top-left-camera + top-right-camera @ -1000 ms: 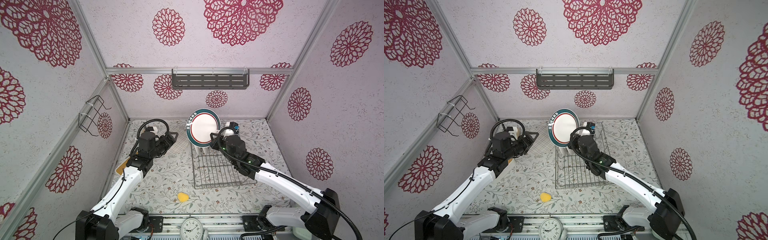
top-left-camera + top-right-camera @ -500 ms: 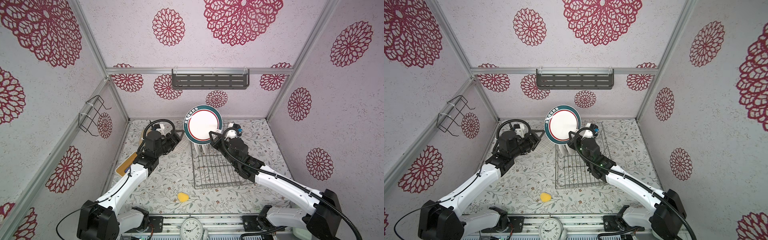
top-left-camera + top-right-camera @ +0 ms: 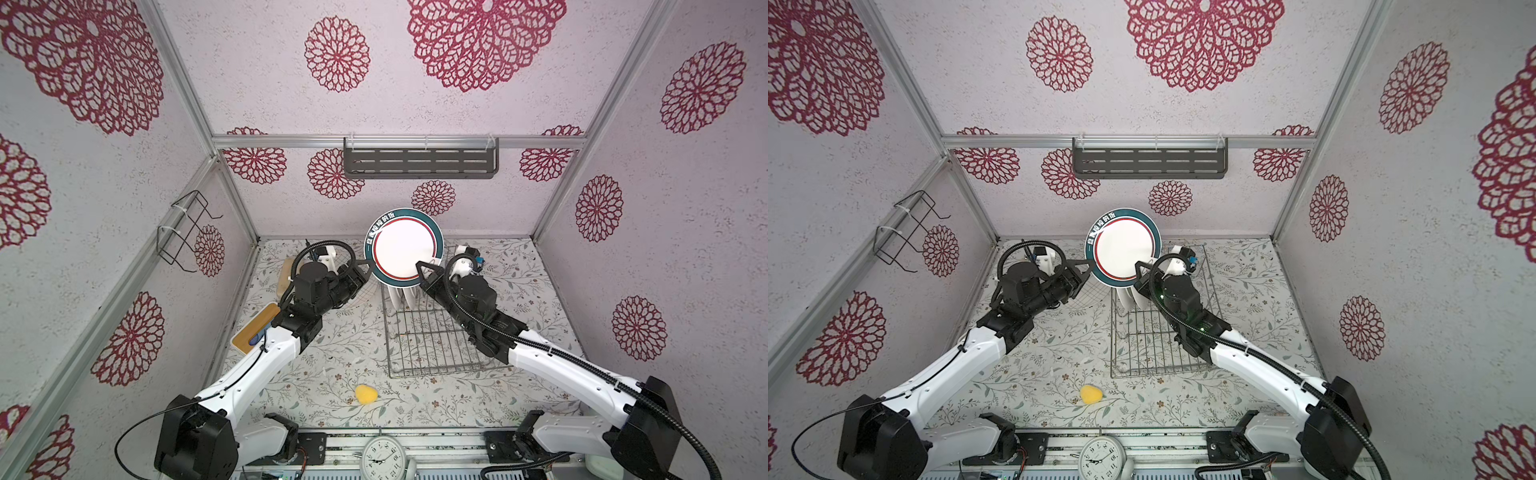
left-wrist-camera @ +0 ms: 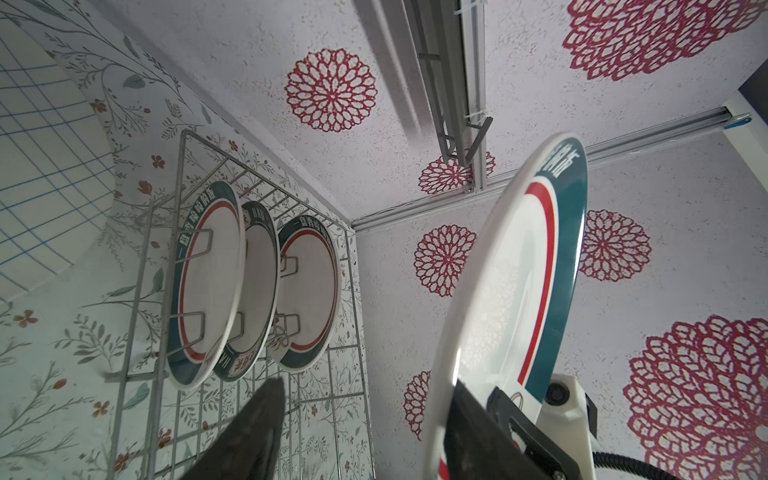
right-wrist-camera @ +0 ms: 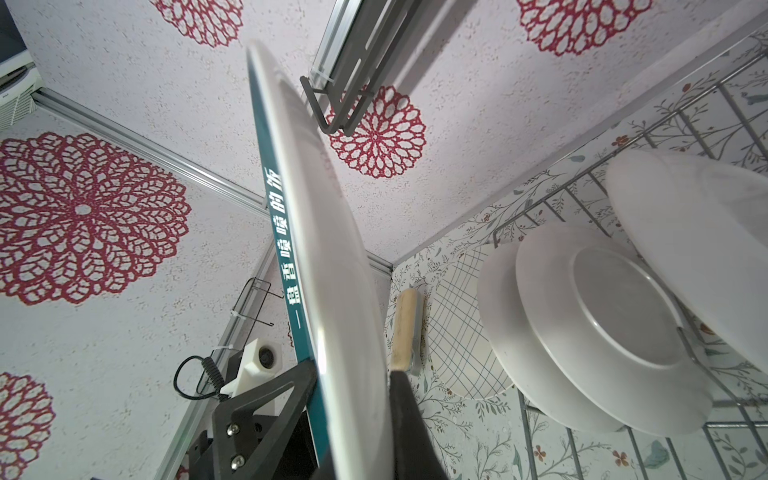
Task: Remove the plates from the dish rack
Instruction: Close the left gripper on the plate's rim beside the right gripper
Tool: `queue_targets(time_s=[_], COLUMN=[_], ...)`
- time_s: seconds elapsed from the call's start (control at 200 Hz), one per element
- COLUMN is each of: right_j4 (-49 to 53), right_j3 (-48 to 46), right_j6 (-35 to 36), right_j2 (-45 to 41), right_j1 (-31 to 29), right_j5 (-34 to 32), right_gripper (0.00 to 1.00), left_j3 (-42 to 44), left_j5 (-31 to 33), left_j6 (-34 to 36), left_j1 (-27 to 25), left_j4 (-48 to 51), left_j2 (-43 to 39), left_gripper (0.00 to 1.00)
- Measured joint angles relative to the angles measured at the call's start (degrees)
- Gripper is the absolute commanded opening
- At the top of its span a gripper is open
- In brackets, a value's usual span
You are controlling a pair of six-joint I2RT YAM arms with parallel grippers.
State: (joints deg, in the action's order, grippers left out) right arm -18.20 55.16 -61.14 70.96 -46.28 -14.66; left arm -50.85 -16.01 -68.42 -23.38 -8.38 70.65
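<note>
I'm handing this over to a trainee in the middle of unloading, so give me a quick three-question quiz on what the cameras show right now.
1. True or false: the right hand is shut on the raised plate.
2. How many plates stand in the rack?
3. Where is the grid plate?
A) standing in the rack
B) flat on the table, left of the rack
C) stacked on the raised plate

Key: 1 true; 2 three; 3 B.
</note>
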Motion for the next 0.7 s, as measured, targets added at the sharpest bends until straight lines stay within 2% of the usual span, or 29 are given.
queue_targets(time_s=[0.125,0.28,0.385,0.545,0.631,0.701], right_j4=[-0.3,-0.8,-0.9,-0.8,-0.8,-1.6], right_j3=[0.0,0.0,0.0,0.0,-0.1,-0.1], right_j6=[-0.5,-1.5,-2.0,-2.7,-5.1,-5.9], right_j2=[0.3,1.0,1.5,2.0,2.0,2.0], right_j1=[0.0,0.0,0.0,0.2,0.8,1.1], right_j5=[0.3,1.6,2.8,3.9,4.2,4.8], right_gripper=[0.00,0.00,0.00,0.00,0.12,0.21], left_j3=[0.0,0.0,0.0,0.0,-0.1,-0.3], left_j5=[0.0,-0.1,-0.2,-0.3,-0.7,-0.7], left_j6=[-0.2,-0.7,-0.7,-0.8,-1.7,-2.1], left_j1=[-0.1,-0.4,-0.7,-0.9,-1.0,-1.0], left_j4=[-0.7,-2.0,-2.7,-3.7,-5.2,-5.9], left_j2=[0.2,0.9,1.1,1.2,1.1,1.1], left_gripper=[0.57,0.47,0.35,0.11,0.00,0.00])
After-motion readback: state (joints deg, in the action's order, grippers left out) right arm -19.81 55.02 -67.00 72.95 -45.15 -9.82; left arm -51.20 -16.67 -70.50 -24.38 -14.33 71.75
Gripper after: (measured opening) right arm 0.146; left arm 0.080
